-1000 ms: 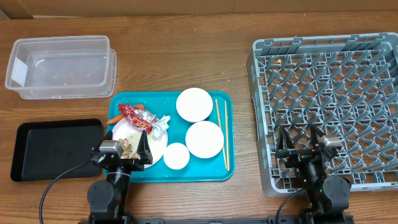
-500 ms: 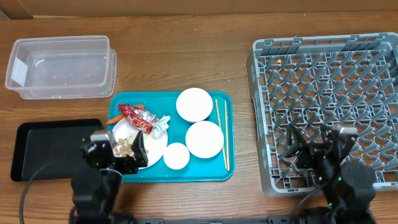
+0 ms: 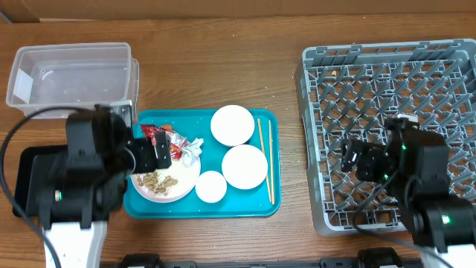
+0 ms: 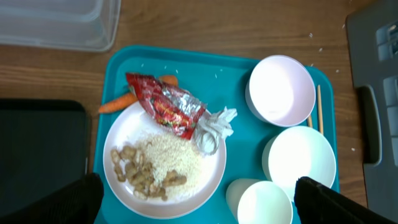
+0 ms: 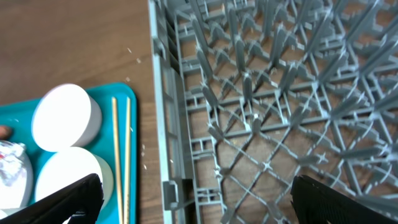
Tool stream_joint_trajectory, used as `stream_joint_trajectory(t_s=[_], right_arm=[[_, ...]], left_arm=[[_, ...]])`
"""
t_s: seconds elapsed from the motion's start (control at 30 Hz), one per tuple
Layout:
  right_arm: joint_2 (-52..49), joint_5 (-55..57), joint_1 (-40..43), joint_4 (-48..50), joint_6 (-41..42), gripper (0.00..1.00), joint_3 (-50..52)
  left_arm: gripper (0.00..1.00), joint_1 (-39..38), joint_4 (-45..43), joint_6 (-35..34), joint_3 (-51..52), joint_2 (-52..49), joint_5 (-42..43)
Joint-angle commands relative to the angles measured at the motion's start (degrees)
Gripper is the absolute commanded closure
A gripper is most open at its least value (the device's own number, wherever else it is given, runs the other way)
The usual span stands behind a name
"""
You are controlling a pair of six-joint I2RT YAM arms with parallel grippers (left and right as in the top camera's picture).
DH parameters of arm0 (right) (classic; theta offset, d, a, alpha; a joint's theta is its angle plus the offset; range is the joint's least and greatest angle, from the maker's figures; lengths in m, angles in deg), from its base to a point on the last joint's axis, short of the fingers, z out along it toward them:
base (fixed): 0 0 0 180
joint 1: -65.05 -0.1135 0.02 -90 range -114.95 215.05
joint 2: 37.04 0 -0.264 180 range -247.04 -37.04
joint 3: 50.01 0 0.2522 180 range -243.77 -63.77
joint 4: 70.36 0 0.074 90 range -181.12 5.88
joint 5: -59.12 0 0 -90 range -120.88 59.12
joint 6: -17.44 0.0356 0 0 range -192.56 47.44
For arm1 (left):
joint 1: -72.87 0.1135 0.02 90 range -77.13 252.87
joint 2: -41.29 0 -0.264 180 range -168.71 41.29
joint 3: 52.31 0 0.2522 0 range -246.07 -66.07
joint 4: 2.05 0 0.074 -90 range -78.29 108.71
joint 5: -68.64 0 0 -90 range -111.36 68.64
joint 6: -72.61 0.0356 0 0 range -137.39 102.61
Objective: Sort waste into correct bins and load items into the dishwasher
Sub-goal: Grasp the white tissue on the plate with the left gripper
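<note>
A white plate [image 3: 169, 184] on the teal tray holds rice [image 4: 171, 163] and brown scraps [image 4: 138, 172]. A red wrapper [image 4: 163, 106], crumpled white paper [image 4: 212, 127] and a carrot [image 4: 117, 103] lie at its far edge. Two bowls [image 3: 232, 124] [image 3: 244, 166], a cup [image 3: 210, 186] and chopsticks [image 3: 265, 160] share the tray. The clear tub [image 3: 71, 78] is at the far left, the black tray [image 3: 26, 164] partly under my left arm. The grey rack [image 3: 416, 89] is at the right. My left gripper [image 4: 199, 211] hangs open and empty above the plate. My right gripper [image 5: 199, 205] hangs open and empty over the rack's left half.
The teal tray [image 3: 201, 207] sits mid-table between the black tray and the rack. Bare wood lies between the teal tray and the rack [image 5: 143, 149]. The rack's pegs stand upright all over its floor [image 5: 261, 93].
Both grippers have risen and turned. The left one still hangs over the plate, the right one over the rack's left side. No object has moved.
</note>
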Motion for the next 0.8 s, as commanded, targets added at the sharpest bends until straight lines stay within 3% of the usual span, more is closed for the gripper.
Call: stream_joint_trajectory(t_s=[0.0,0.23,0.47,0.77], right_arm=[[-2.6,0.35,0.37,-0.87,-0.33,0.0,-1.81],[-4.79,0.98,0.37,-1.01,-0.35,0.0,-1.81],[-4.79,0.98,0.37,-0.94,-0.35,0.0,-1.81],[-4.79,0.98,0.37,-0.94,-0.33,0.0,-1.81]], left_arm=[[0.0,-0.37,1.16,0.79,-3.34,-4.5,1.36],[0.0,-0.39,-1.03,-0.9,-3.3,-12.76,8.87],[0.0,-3.06,-2.51,-4.42,-3.3,-24.24,9.07],[0.15,-7.19,-3.65,-6.86,-3.3,-38.36,9.05]])
